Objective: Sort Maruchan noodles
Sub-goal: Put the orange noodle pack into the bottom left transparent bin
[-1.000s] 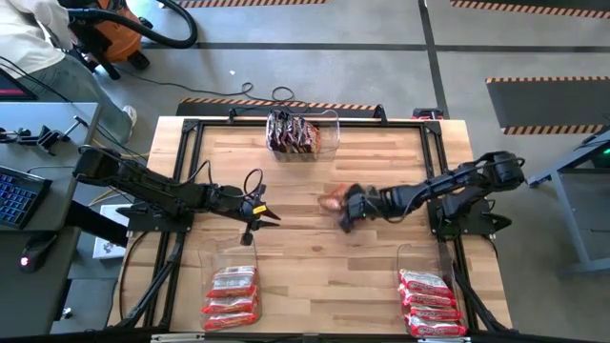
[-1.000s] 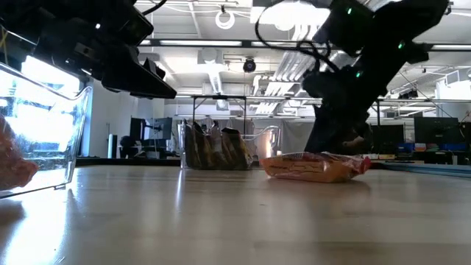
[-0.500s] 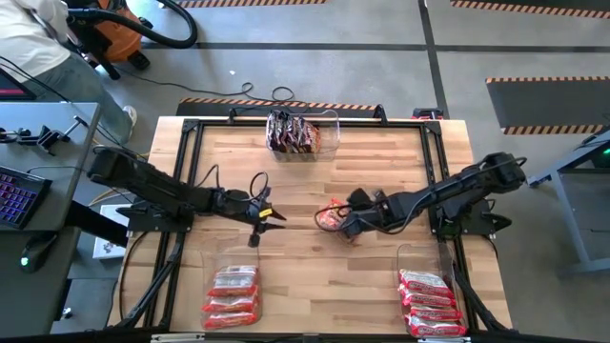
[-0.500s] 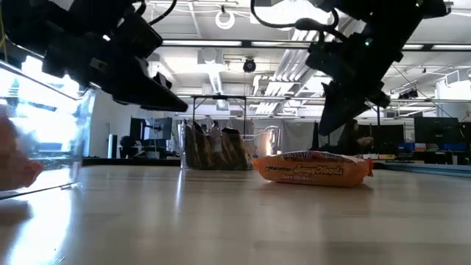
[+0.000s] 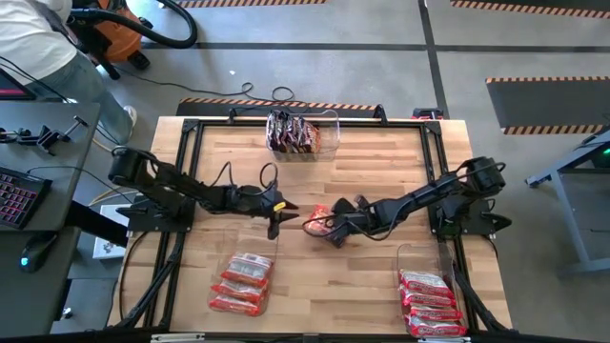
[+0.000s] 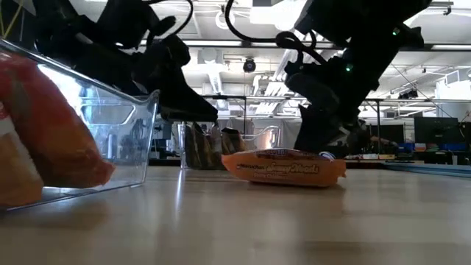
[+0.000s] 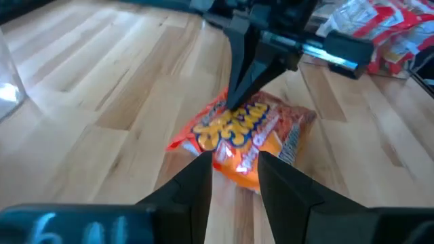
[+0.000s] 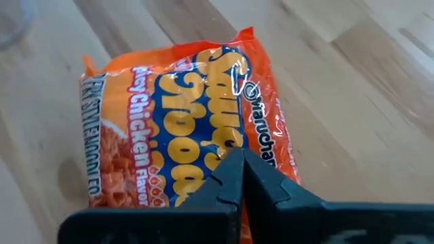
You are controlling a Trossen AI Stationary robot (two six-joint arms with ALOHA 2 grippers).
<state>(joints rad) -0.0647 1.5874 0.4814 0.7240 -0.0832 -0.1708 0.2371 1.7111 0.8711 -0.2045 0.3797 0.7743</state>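
Wood planks run under everything I see, and near the middle of that table (image 5: 381, 152) lies the one loose packet (image 5: 318, 221), orange, flat on the boards, label up. My right gripper (image 5: 335, 230) has its fingers closed together with the tips resting on the packet's top face, pressing or nudging it, not gripping it. My left gripper (image 5: 276, 211) sits just beside the packet on its other side, fingers (image 7: 196, 177) parted a narrow way and aimed at the near edge, holding nothing. I judge this as a handover across the table: the right slides the packet toward the left, which must take it. Next I would need the left fingers to straddle a packet edge and close, while the right lifts clear. The front left bin (image 5: 243, 259) looks the likely goal; both front bins hold red-and-white packets, the far bin (image 5: 329, 133) dark ones. Beyond the table, grey floor, a desk (image 5: 29, 124) and part of a person (image 5: 33, 29) show at the left.
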